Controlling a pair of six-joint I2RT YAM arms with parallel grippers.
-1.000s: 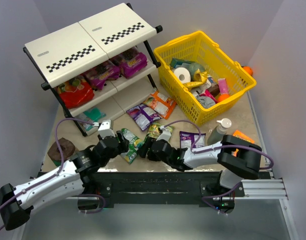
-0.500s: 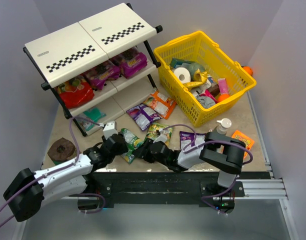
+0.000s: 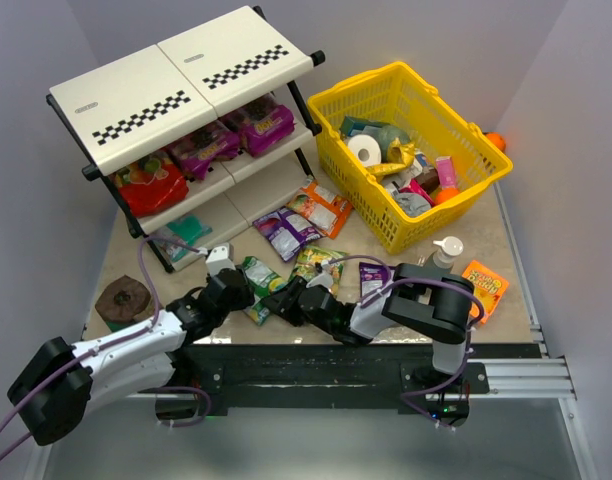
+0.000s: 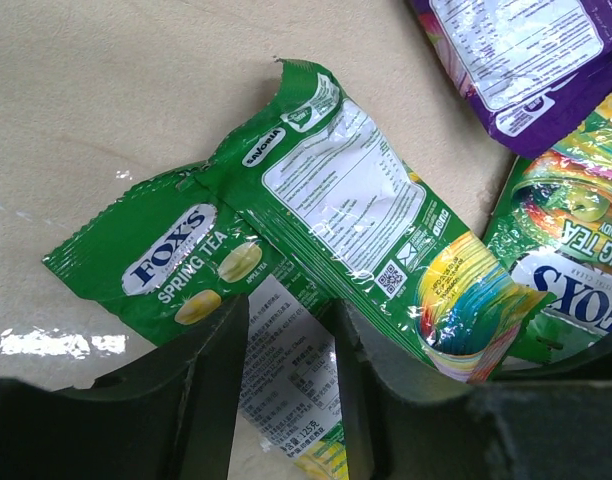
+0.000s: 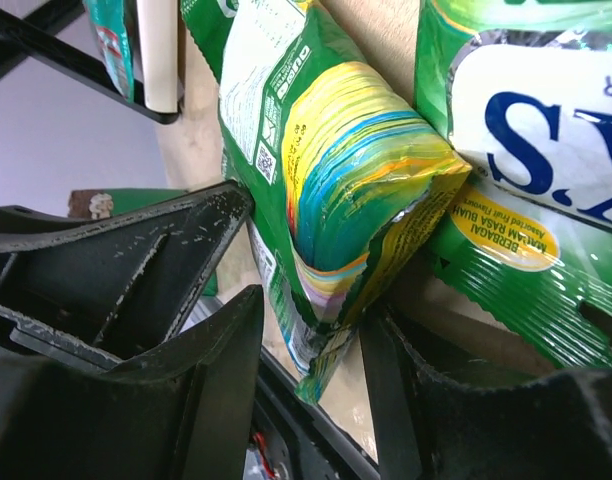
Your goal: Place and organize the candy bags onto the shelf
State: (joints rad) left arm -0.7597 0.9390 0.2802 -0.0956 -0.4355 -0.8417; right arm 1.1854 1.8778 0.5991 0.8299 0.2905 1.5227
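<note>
1. Left pincer point(image 4: 289, 335): at the near edge of the beige bench point(image 3: 491, 235). Its fingers stand partly apart, astride a white-labelled strip of green wrapper. Whether they clamp it cannot be told.
2. Right pincer point(image 5: 311, 335): just beside the left one, facing it. Its fingers stand partly apart around the rainbow-printed end of a green glossy plastic pouch point(image 4: 331, 195), which lies label side up. Whether they clamp it cannot be told.
3. A second green pouch marked "Spring Tea" point(image 4: 171, 270) lies partly under the first.
4. Just beyond: a green-and-yellow glossy pouch point(image 3: 314, 262) and a purple glossy pouch point(image 3: 374, 277), the latter partly hidden by the right arm.
5. Farther back, mid-bench: a second purple pouch point(image 3: 284, 232) and an orange glossy pouch point(image 3: 322, 208), side by side.
6. Right side: a grey bottle with white cap point(image 3: 444, 255) and a small orange cardboard box point(image 3: 484, 287).
7. Far left: the three-tier cream shelf with checkered strips point(image 3: 176, 85).
   - The middle tier holds a red pouch point(image 3: 149, 185) and two magenta pouches point(image 3: 201, 148).
   - The lowest tier holds a teal pouch point(image 3: 186, 230).
8. Far right: a yellow plastic mesh basket point(image 3: 358, 98) holding mixed goods.
</note>
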